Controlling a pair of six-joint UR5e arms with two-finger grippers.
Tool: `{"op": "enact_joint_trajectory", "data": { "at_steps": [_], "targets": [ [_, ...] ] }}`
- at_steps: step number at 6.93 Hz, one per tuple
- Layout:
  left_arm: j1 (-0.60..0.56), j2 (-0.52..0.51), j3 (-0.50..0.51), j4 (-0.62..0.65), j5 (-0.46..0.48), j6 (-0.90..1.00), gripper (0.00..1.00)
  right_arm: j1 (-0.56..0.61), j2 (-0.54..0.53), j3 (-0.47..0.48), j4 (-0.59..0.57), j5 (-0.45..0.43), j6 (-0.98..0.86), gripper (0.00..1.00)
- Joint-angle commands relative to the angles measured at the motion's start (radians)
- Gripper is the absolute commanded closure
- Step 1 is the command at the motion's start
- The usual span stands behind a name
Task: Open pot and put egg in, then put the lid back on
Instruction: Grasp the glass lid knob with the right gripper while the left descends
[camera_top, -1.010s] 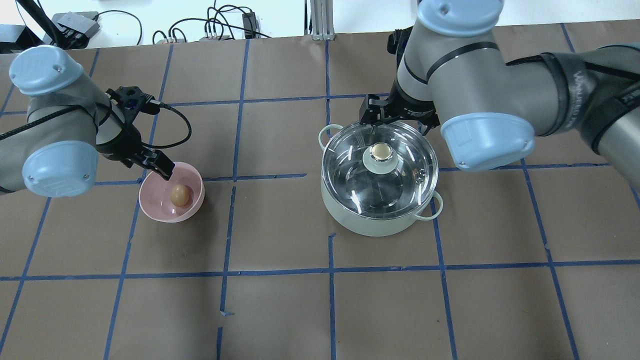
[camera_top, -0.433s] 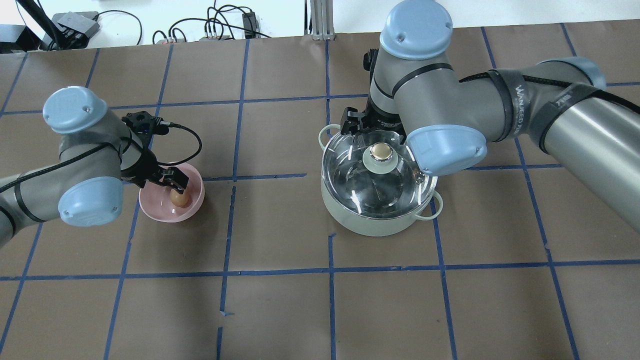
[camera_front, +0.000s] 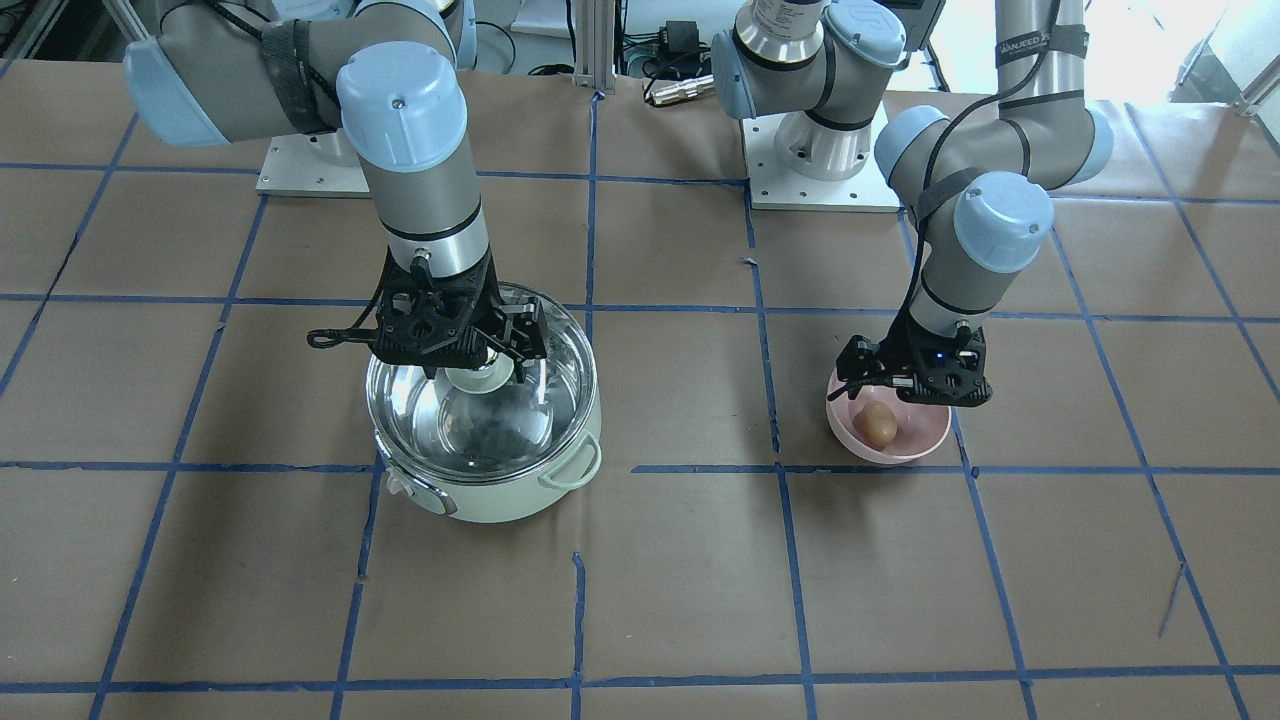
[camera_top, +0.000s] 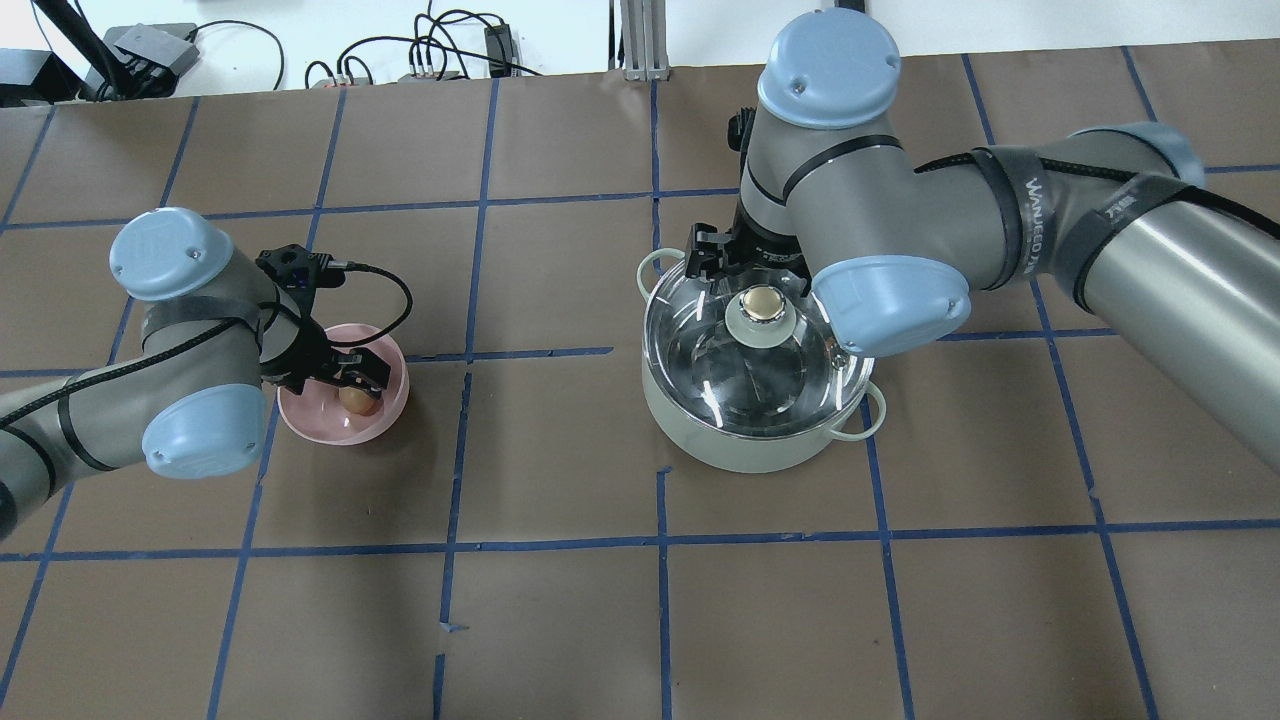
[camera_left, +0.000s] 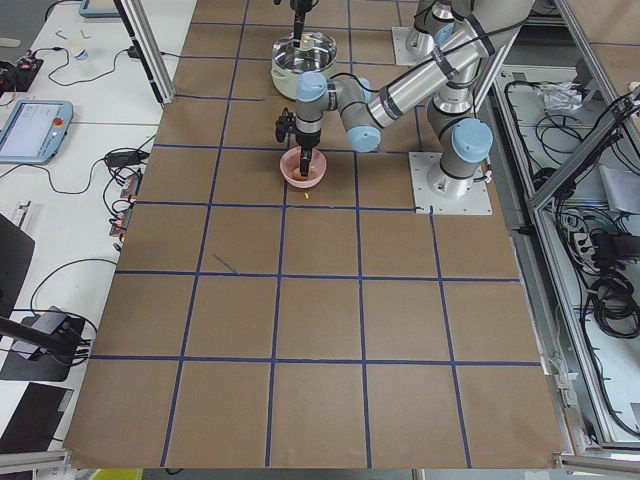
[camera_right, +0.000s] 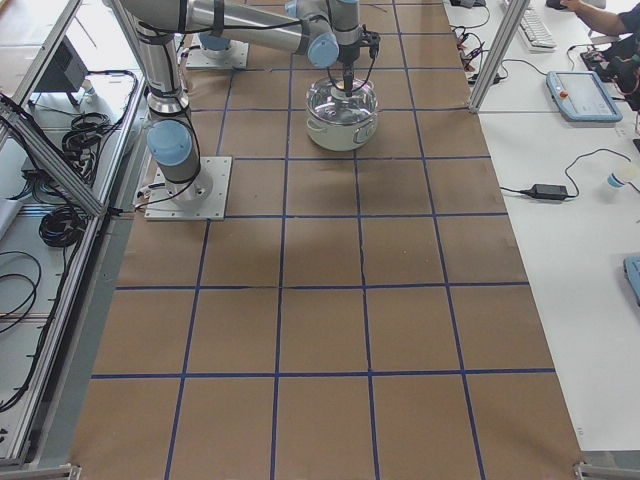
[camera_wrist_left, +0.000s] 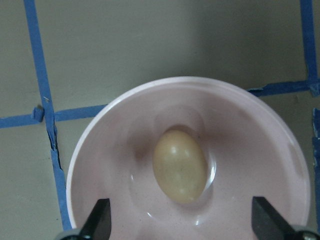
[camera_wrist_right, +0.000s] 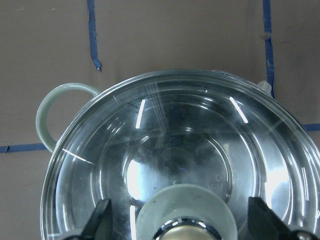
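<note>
The mint-green pot (camera_top: 740, 452) stands right of centre with the glass lid (camera_top: 715, 372) on it. My right gripper (camera_top: 750, 285) is open just above the lid's green, brass-topped knob (camera_top: 762, 308); in the right wrist view its fingertips (camera_wrist_right: 102, 216) flank the knob (camera_wrist_right: 185, 207) without touching it. The brown egg (camera_top: 357, 399) lies in the pink bowl (camera_top: 318, 422) on the left. My left gripper (camera_top: 350, 376) is open and low over the bowl; in the left wrist view its fingertips (camera_wrist_left: 102, 220) stand on either side of the egg (camera_wrist_left: 180, 165), apart from it.
Brown paper with blue tape lines covers the table (camera_top: 560, 620). The pot's loop handles (camera_top: 655, 268) stick out at its far left and near right. Cables and boxes lie beyond the far edge (camera_top: 430, 50). The arm bases (camera_front: 820, 150) are bolted at the robot's side.
My left gripper moved from the bowl's far-left rim to over the egg and came lower. My right gripper came down from higher above the pot to over the lid's knob.
</note>
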Motion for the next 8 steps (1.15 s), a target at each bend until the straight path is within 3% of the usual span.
{"op": "enact_joint_trajectory", "data": {
  "at_steps": [1,5,7,8],
  "targets": [
    [0.001,-0.001,-0.011,0.002,0.001,-0.082,0.02,-0.001,-0.008,0.004,0.016,-0.002,0.007,0.30],
    [-0.002,-0.007,-0.032,0.022,0.002,-0.233,0.02,-0.001,-0.014,0.030,0.021,-0.003,0.001,0.57],
    [-0.002,-0.026,-0.034,0.056,0.001,-0.237,0.02,-0.001,-0.023,-0.004,0.047,-0.005,-0.007,0.63],
    [-0.002,-0.029,-0.035,0.074,0.001,-0.237,0.02,-0.012,-0.037,-0.066,0.121,-0.003,-0.008,0.63]
  ]
}}
